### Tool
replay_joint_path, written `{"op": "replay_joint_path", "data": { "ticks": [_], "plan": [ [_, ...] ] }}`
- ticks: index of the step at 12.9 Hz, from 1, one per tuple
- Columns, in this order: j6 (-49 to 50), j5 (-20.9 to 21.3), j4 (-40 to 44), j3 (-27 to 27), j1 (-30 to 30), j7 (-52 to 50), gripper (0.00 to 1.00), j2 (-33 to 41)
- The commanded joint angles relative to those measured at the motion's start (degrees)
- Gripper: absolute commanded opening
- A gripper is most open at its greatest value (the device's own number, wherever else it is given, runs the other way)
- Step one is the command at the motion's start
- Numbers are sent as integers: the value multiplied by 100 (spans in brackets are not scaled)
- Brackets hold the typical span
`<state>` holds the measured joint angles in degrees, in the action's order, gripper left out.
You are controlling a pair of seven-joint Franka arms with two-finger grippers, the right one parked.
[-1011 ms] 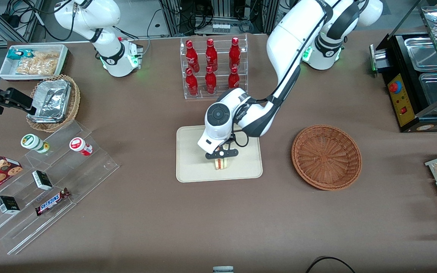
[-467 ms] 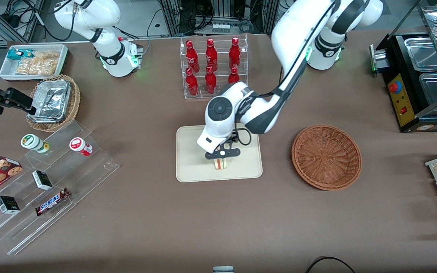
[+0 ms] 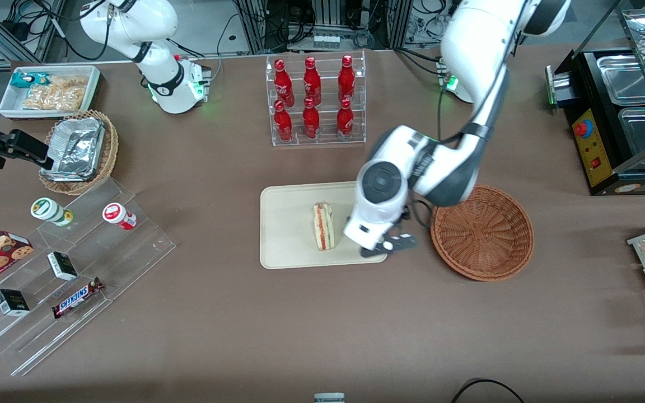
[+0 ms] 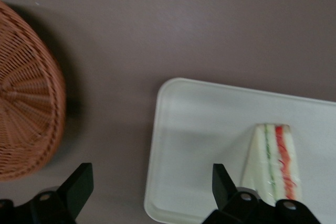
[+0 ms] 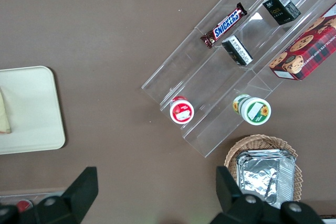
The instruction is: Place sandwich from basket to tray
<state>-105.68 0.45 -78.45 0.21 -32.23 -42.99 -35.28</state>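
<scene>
The sandwich lies on the cream tray, its red and green filling layers showing along the cut edge. My gripper hovers over the tray's edge nearest the reddish-brown basket, apart from the sandwich. In the left wrist view the gripper is open with nothing between its fingertips; under it are the tray's rounded corner and bare table. The sandwich lies beside one finger, and the basket holds nothing that shows. The right wrist view catches the tray with a sliver of the sandwich.
A clear rack of red bottles stands farther from the front camera than the tray. Toward the parked arm's end are a stepped acrylic shelf with snacks, a tan basket of foil containers and a white bin. A black food warmer stands past the basket.
The gripper has let go of the sandwich, risen and swung toward the basket. The sandwich, hidden under the hand before, now lies uncovered on the tray.
</scene>
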Motion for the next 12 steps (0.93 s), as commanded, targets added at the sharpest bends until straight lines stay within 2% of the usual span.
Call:
{"op": "replay_joint_path", "data": {
  "ticks": [1, 4, 7, 10, 12],
  "plan": [
    [56, 8, -757, -12, 382, 684, 100, 695],
    [222, -19, -1242, -12, 866, 1625, 100, 1258],
    [574, 7, -1514, -21, 1261, 2039, 100, 1802],
    [592, 34, -2174, -564, 2245, 2916, 100, 2646],
    [601, 121, -2612, -758, 2659, 3024, 100, 3252]
  ]
}}
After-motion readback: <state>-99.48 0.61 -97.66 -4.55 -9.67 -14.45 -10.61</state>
